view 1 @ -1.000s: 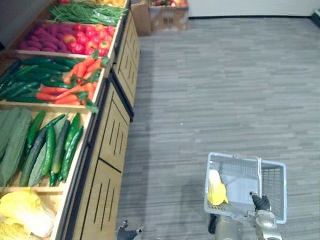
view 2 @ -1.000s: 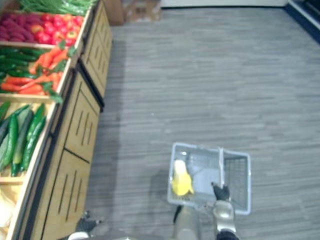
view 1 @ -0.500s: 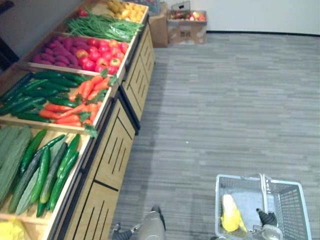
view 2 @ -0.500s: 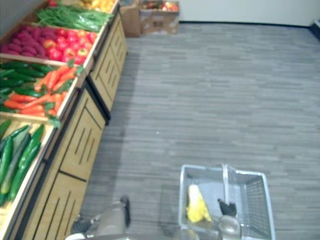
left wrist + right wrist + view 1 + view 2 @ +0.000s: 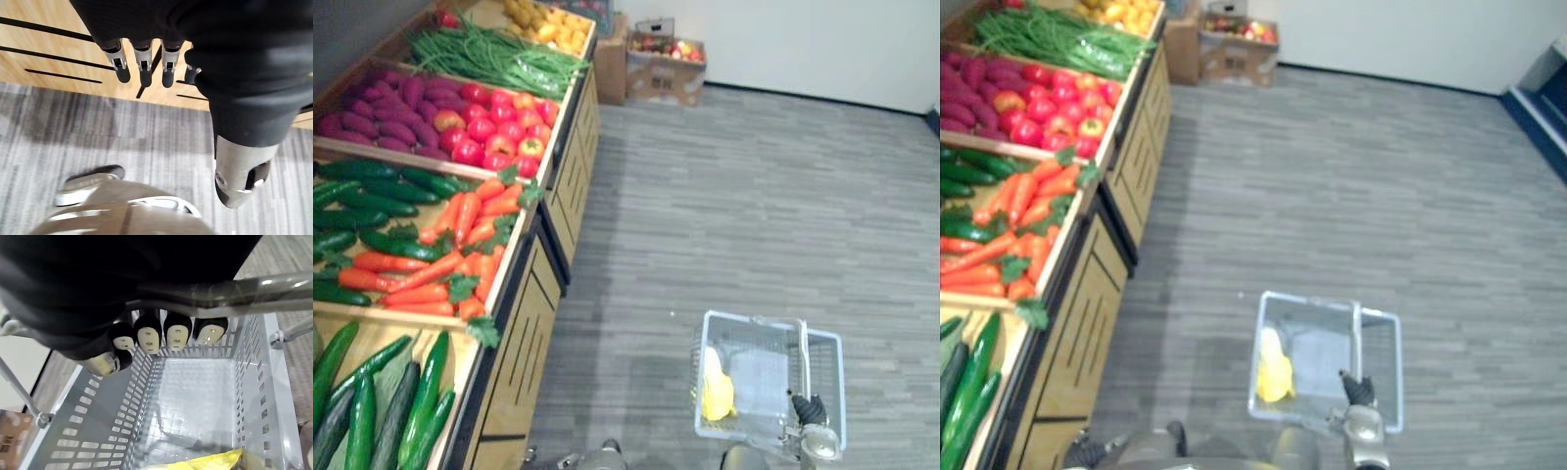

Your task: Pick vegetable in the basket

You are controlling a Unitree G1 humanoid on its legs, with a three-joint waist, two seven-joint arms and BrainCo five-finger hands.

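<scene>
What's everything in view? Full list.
wooden display stand: one, light wood, robot's left
perforated grey plastic basket: one, grey, handle in right hand
yellow vegetable: one, yellow, inside basket, left side
orange carrots: many, orange, stand's middle compartment
dark green cucumbers: many, green, beside carrots, also nearest compartment
round red fruits: many, red, compartment beyond carrots
purple sweet potatoes: many, purple, beside red fruits
green beans: pile, green, next compartment back
cardboard boxes: two, brown, floor past the stand
right hand: one, silver, curled round basket handle
left hand: one, silver, relaxed, empty, by stand's front
</scene>
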